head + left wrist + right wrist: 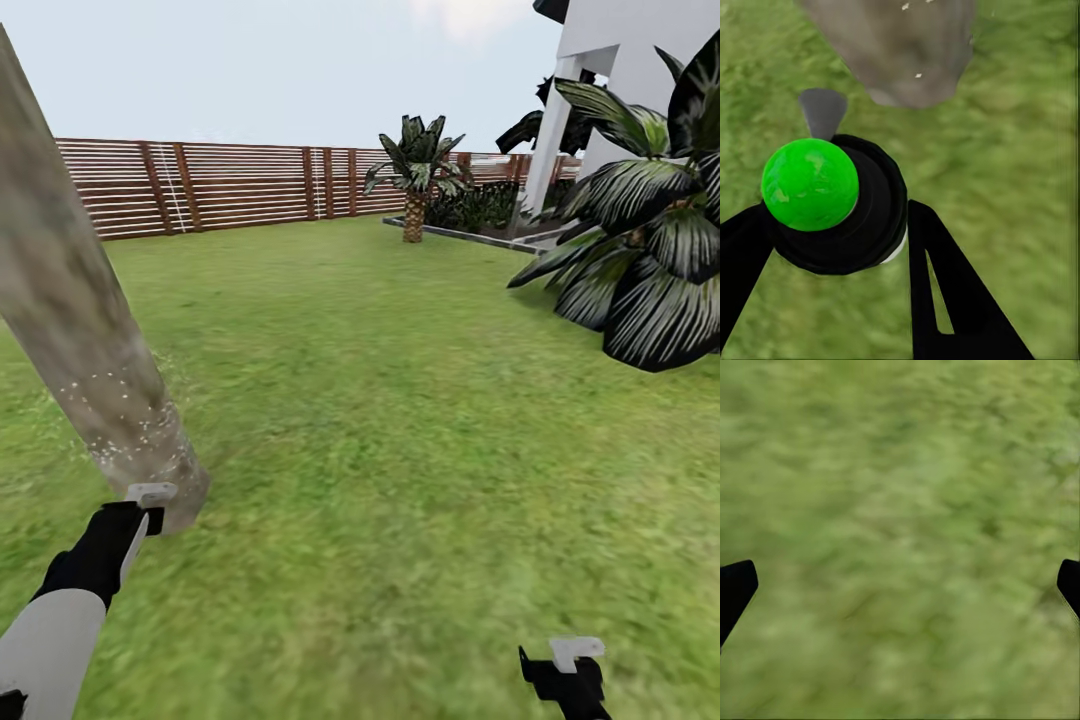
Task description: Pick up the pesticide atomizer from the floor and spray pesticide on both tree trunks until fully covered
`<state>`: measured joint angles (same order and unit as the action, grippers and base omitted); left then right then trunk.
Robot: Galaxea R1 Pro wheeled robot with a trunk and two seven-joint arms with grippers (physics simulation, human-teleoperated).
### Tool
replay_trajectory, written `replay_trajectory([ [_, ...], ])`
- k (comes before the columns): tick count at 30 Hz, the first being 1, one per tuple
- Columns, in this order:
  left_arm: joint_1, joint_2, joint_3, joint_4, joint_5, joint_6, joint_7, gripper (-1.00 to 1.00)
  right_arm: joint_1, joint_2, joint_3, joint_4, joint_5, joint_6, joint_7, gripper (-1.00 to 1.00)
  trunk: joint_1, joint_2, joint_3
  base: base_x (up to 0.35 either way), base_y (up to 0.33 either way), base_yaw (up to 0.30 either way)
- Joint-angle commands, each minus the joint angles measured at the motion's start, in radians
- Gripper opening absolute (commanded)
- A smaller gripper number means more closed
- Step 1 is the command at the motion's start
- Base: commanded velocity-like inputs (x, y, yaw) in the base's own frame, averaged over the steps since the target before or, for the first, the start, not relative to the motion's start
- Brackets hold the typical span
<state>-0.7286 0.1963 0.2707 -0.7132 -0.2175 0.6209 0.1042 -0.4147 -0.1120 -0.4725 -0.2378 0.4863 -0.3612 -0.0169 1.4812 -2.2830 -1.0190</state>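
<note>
Left wrist view: pesticide atomizer [832, 202] in left gripper [832, 247].

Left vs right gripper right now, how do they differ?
The left gripper is shut on the atomizer; the right gripper is open with nothing between its fingers. The left sits at the base of the tree trunk; the right is over bare grass. Both have black fingers.

Fenced garden: lawn [400, 420], slatted fence [230, 185]
</note>
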Motion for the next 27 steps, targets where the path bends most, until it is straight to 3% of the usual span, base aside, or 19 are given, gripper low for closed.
replay_trajectory([
  [1,0.000,0.000,0.000,0.000,-0.002,0.000,0.000,-1.00,0.000,0.000,0.001,0.000,0.000,0.000,0.000,1.00,0.000,0.000,0.000,0.259,-0.016,0.004],
  [9,0.006,0.003,0.004,0.001,-0.003,-0.005,0.002,-1.00,0.000,0.000,0.000,0.000,0.000,0.000,0.000,1.00,0.000,0.000,0.000,0.030,-0.193,0.210],
  [12,0.024,0.007,0.074,0.002,-0.006,-0.071,0.002,-1.00,0.000,0.000,0.000,0.000,0.000,0.000,0.000,1.00,0.000,0.000,0.000,-0.176,-0.120,0.277],
  [14,0.027,0.005,0.083,0.003,-0.008,-0.083,0.002,-1.00,0.000,0.000,0.000,0.000,0.000,-0.001,0.000,1.00,0.000,0.000,0.000,-0.050,-0.033,0.205],
  [19,0.029,-0.004,0.087,0.003,-0.004,-0.093,0.002,-1.00,0.000,0.000,0.000,0.000,0.000,-0.001,0.000,1.00,0.000,0.000,0.000,-0.037,-0.004,0.025],
  [24,0.049,-0.007,0.087,-0.002,-0.005,-0.097,-0.012,-1.00,0.000,0.000,0.000,0.000,0.000,0.000,0.000,1.00,0.000,0.000,0.000,-0.316,0.000,0.000],
  [27,0.103,-0.003,0.080,-0.007,-0.006,-0.172,-0.029,-1.00,-0.001,0.001,0.001,0.001,0.001,0.001,0.001,1.00,0.000,0.000,0.000,-0.342,0.000,0.000],
])
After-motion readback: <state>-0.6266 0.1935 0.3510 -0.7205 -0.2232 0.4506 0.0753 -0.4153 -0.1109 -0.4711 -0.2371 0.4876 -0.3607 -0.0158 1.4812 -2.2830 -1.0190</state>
